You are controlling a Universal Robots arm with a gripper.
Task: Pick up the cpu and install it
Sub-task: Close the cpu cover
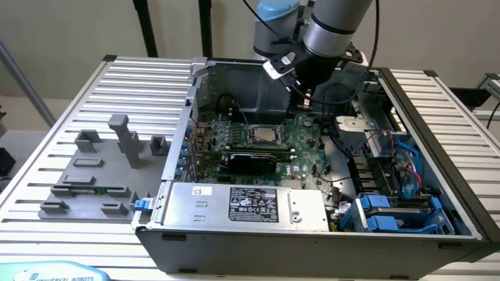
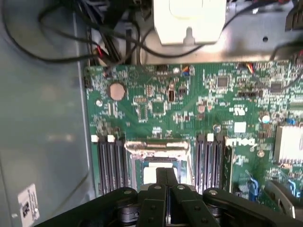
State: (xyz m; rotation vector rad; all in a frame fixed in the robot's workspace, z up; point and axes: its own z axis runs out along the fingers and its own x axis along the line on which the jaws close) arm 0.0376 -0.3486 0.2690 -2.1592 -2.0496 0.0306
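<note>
The cpu (image 1: 266, 135) is a small silvery square lying flat inside the dark socket frame (image 1: 252, 130) on the green motherboard (image 1: 301, 161) of the open computer case (image 1: 312, 240). My gripper (image 1: 300, 108) hangs inside the case, just above the board and slightly to the exterior view's right of the socket. In the wrist view its black fingers (image 2: 160, 182) are pressed together with nothing between them, and the gripper (image 2: 165, 174) is shut. Past the fingertips the cpu (image 2: 147, 174) shows as a pale patch inside the socket's metal rim (image 2: 156, 145).
Grey plastic blocks (image 1: 117, 140) stand on the slatted table at the exterior view's left. The power supply (image 1: 250, 205) sits at the case's front and blue drive bays (image 1: 390, 213) at its right. Memory slots (image 2: 111, 163) flank the socket, and black cables (image 2: 113, 42) and a white connector (image 2: 189, 21) lie beyond.
</note>
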